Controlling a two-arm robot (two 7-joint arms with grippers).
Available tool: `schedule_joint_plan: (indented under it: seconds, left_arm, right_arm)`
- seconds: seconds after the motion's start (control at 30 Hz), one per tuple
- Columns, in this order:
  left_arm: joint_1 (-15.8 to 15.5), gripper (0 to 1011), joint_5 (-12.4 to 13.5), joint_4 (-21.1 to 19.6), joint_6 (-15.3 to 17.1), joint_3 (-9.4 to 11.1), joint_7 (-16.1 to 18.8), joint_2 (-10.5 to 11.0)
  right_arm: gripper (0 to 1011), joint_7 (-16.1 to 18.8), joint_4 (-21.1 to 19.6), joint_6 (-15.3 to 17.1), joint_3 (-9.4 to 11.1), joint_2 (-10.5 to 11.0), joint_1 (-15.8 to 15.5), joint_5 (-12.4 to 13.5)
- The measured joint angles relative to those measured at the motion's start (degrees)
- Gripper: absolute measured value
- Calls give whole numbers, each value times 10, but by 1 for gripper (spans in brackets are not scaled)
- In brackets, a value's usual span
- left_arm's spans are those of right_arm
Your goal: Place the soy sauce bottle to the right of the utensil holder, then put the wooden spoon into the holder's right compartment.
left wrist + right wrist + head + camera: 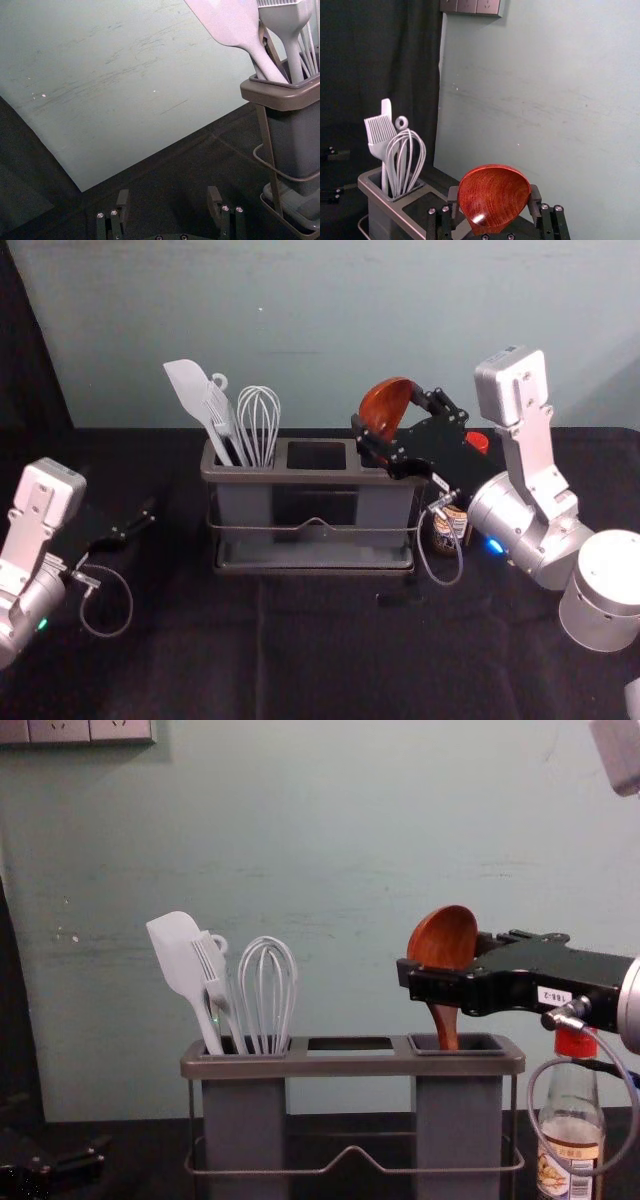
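Taking the holder's centre as the dial and the wall as 12 o'clock, the right end effector (494, 191) is at about 2 o'clock, above the right compartment (459, 1110). It pinches the wooden spoon (443, 938) by the sides of its bowl. The spoon is bowl up, its handle reaching down through that compartment's opening. Just below is the rim of the utensil holder (350, 1066); pale utensils (268, 990) stand in its left compartment. The soy sauce bottle (570, 1145) is upright between 3 and 4 o'clock, beside the holder and under the right forearm. At 9 o'clock, the left end effector (168, 192) is idle, its fingers spread.

The bottle's part looks done, and the spoon's nearly so: what remains, I judge, is lowering it a little, letting go and backing off. The fingers have little height over the rim, so the descent is short. Lifting first seems safest, since a low retreat towards 3 o'clock could catch the red cap (575, 1042). Towards 12 o'clock the wall (330, 850) limits reach; towards 6 o'clock the desk (320, 650) offers more room.
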Motion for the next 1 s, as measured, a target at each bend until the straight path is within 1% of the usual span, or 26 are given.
schedule_joint_plan:
  seconds: [0.23,0.53,0.63,0.67,0.8,1.0]
  left_arm:
    - [0,1011,0,0,0,0,0,0]
    - [0,1011,0,0,0,0,0,0]
    - [0,1011,0,0,0,0,0,0]
    - [0,1011,0,0,0,0,0,0]
    - [0,1012,0,0,0,0,0,0]
    - [0,1011,0,0,0,0,0,0]
  right_arm:
    - [838,-4,-2,10,0,-1,-5,-10]
    - [838,-4,-2,9,0,-1,-4,-9]
    - [869,-4,-3,9,0,-1,-4,-9]
    - [917,-4,-3,8,0,-1,-4,-9]
    - [1000,-4,-3,8,0,-1,-4,-9]
    - [1004,-4,-3,7,0,-1,-4,-9]
